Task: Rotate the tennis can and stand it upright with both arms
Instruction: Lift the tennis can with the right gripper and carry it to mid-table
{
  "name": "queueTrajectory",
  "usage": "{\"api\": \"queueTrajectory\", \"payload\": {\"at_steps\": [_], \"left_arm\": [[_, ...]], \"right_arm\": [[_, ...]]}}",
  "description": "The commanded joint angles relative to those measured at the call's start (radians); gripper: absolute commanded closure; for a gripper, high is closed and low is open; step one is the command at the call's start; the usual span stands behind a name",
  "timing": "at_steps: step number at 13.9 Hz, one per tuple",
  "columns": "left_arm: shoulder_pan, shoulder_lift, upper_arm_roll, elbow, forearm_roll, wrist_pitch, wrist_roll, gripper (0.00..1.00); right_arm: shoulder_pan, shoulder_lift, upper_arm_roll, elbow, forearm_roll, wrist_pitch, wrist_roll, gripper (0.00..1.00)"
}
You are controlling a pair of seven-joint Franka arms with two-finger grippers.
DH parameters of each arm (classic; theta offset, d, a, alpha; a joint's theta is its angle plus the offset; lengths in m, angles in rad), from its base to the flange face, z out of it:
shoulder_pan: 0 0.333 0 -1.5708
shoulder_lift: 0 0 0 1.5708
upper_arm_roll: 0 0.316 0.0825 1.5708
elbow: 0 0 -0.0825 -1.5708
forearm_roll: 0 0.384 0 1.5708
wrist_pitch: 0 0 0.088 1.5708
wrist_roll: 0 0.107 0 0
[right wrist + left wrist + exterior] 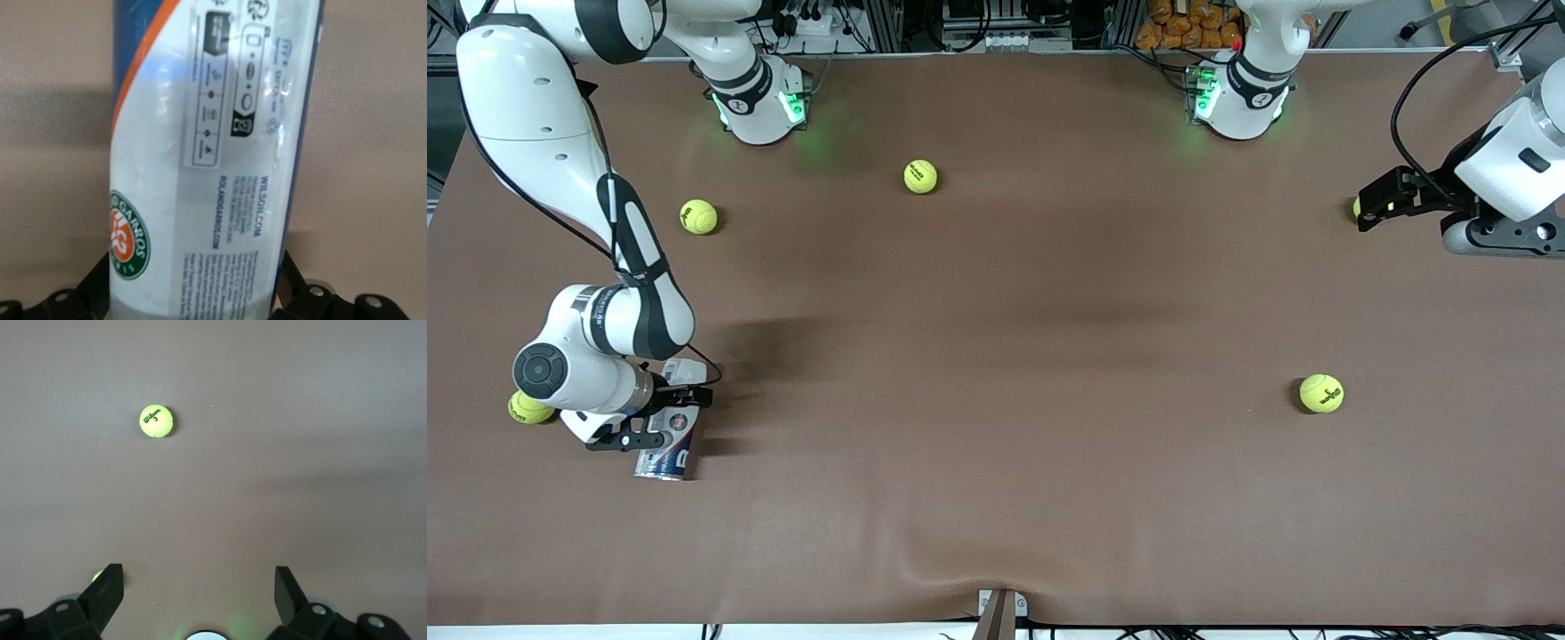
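Note:
The tennis can [665,458] lies on its side on the brown table toward the right arm's end, one end pointing at the front camera. My right gripper [669,420] is down over its upper part, open, one finger on each side. In the right wrist view the can's white, blue and orange label [207,133] fills the space between the black fingers [290,277], and wide areas of table show on both sides of the can. My left gripper [1374,206] hangs open and empty over the table at the left arm's end, its fingers [107,587] wide apart around the gripper's middle [198,577].
Yellow-green tennis balls lie scattered: one [698,216] and another [920,176] nearer the bases, one [1321,393] toward the left arm's end, also in the left wrist view [156,421]. A ball [531,408] sits partly under the right arm's wrist. Another ball [1357,207] peeks out beside the left gripper.

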Motion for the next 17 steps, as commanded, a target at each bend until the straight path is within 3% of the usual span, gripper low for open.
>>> {"api": "queueTrajectory", "payload": {"at_steps": [1, 2, 3, 10, 13, 15, 17], "left_arm": [[0.004, 0.008, -0.005, 0.011, 0.013, 0.017, 0.007, 0.0], [0.006, 0.008, -0.005, 0.011, 0.013, 0.017, 0.006, 0.0], [0.006, 0.008, -0.005, 0.011, 0.01, 0.02, 0.004, 0.0], [0.015, 0.017, -0.004, 0.011, 0.006, 0.045, 0.001, 0.0], [0.018, 0.017, -0.004, 0.008, 0.006, 0.045, 0.001, 0.0], [0.019, 0.017, -0.002, 0.006, 0.008, 0.045, 0.001, 0.0], [0.021, 0.015, 0.005, 0.006, 0.013, 0.045, 0.002, 0.0]], "right_arm": [[-0.015, 0.022, 0.008, 0.015, -0.004, 0.011, -0.017, 0.0], [-0.015, 0.022, 0.008, 0.015, -0.004, 0.014, -0.017, 0.26], [-0.015, 0.022, 0.008, 0.018, -0.006, 0.016, -0.022, 0.4], [-0.018, 0.011, 0.007, 0.097, -0.012, 0.007, -0.18, 0.37], [0.022, 0.009, 0.023, 0.139, -0.007, 0.002, -0.301, 0.29], [0.034, -0.007, 0.089, 0.144, -0.007, 0.002, -0.399, 0.29], [0.042, -0.012, 0.198, 0.174, -0.015, 0.004, -0.509, 0.3]]}}
